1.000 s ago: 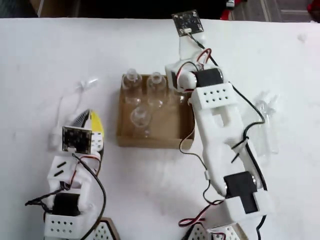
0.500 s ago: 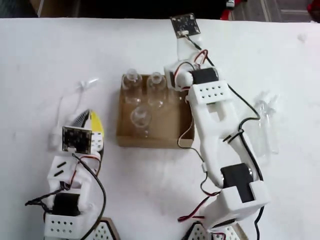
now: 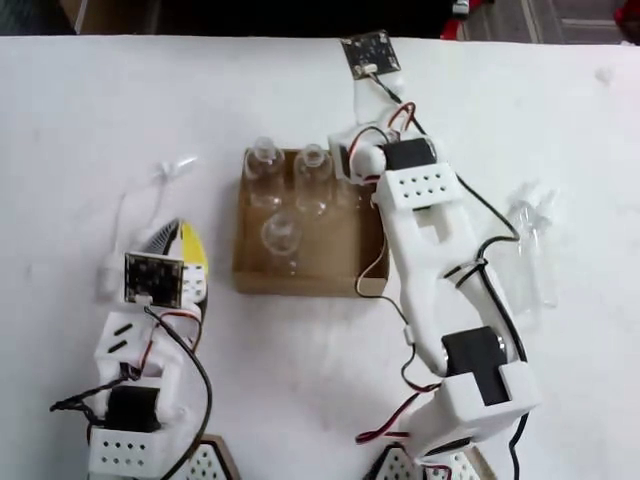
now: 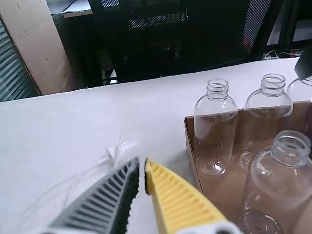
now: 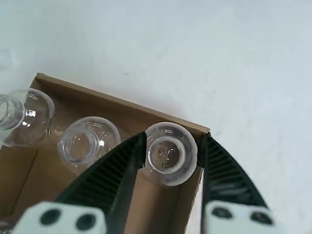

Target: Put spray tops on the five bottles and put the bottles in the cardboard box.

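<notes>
A cardboard box [image 3: 250,275] sits mid-table with several clear bottles standing in it, all open-mouthed with no spray tops. My right gripper [image 5: 173,141] reaches down into the box's far right corner, its black fingers [image 5: 124,165] pressed on both sides of a bottle [image 5: 169,155]. Two more bottles [image 5: 87,141] stand beside it. My left gripper [image 4: 141,168], with grey and yellow fingers, rests shut and holds nothing, left of the box [image 4: 195,146]. A clear spray top [image 4: 114,153] with its tube lies on the table just beyond it.
Another clear bottle [image 3: 530,250] lies on its side on the white table to the right of the right arm [image 3: 430,240], with a spray top at its far end. The spray top [image 3: 172,170] left of the box has open table around it.
The right arm's elbow has moved slightly toward the far edge and its wrist has shifted slightly left over the box corner. The left arm has stayed still.
</notes>
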### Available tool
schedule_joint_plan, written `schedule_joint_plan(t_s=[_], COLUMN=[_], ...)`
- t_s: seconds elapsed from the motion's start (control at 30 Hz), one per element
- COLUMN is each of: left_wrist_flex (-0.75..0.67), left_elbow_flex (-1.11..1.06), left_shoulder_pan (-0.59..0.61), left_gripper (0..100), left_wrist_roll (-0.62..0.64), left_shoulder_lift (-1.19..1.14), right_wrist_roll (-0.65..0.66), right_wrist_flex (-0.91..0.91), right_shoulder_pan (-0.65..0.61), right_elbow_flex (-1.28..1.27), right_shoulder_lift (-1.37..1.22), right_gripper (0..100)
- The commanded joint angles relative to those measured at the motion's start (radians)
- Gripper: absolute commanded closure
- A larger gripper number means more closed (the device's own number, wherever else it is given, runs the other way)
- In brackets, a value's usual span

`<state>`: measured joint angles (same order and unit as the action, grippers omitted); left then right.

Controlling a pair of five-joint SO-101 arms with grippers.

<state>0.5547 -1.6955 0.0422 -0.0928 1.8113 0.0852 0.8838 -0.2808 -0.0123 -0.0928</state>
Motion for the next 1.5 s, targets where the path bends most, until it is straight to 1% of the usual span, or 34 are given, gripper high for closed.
schedule_joint_plan(t_s=[0.0, 0.23, 0.43, 0.57, 0.73, 0.93, 1.07, 1.17, 1.23, 1.3, 1.47], left_wrist_flex=[-0.026, -0.026, -0.025, -0.025, -0.025, -0.023, -0.023, -0.023, -0.023, -0.02, -0.009], left_elbow_flex=[0.003, 0.003, 0.003, 0.003, 0.003, 0.003, 0.003, 0.003, 0.003, 0.003, 0.003], left_shoulder_pan=[-0.013, -0.013, -0.013, -0.013, -0.013, -0.013, -0.013, -0.008, -0.008, -0.008, -0.01], left_gripper=[98, 98, 98, 98, 98, 98, 98, 98, 98, 98, 98], left_wrist_roll=[-0.011, -0.011, -0.011, -0.011, -0.011, -0.011, -0.011, -0.011, -0.011, -0.011, -0.011], left_shoulder_lift=[0.012, 0.012, 0.012, 0.012, 0.012, 0.012, 0.012, 0.012, 0.012, 0.012, 0.012], right_wrist_roll=[-0.009, -0.009, -0.003, 0.0, 0.008, 0.207, 0.319, 0.416, 0.457, 0.479, 0.482], right_wrist_flex=[-0.015, -0.012, 0.093, 0.143, 0.196, 0.197, 0.194, 0.196, 0.2, 0.2, 0.24], right_shoulder_pan=[0.018, 0.016, 0.048, 0.166, 0.394, 0.607, 0.684, 0.691, 0.685, 0.673, 0.638], right_elbow_flex=[0.005, 0.02, 0.069, 0.097, 0.112, 0.095, 0.095, 0.097, 0.097, 0.097, 0.138], right_shoulder_lift=[0.01, 0.038, 0.223, 0.349, 0.427, 0.404, 0.288, 0.166, 0.096, 0.045, -0.039], right_gripper=[81.3, 81.2, 81.2, 81.2, 81.2, 81.4, 81.4, 81.5, 81.5, 81.5, 81.5])
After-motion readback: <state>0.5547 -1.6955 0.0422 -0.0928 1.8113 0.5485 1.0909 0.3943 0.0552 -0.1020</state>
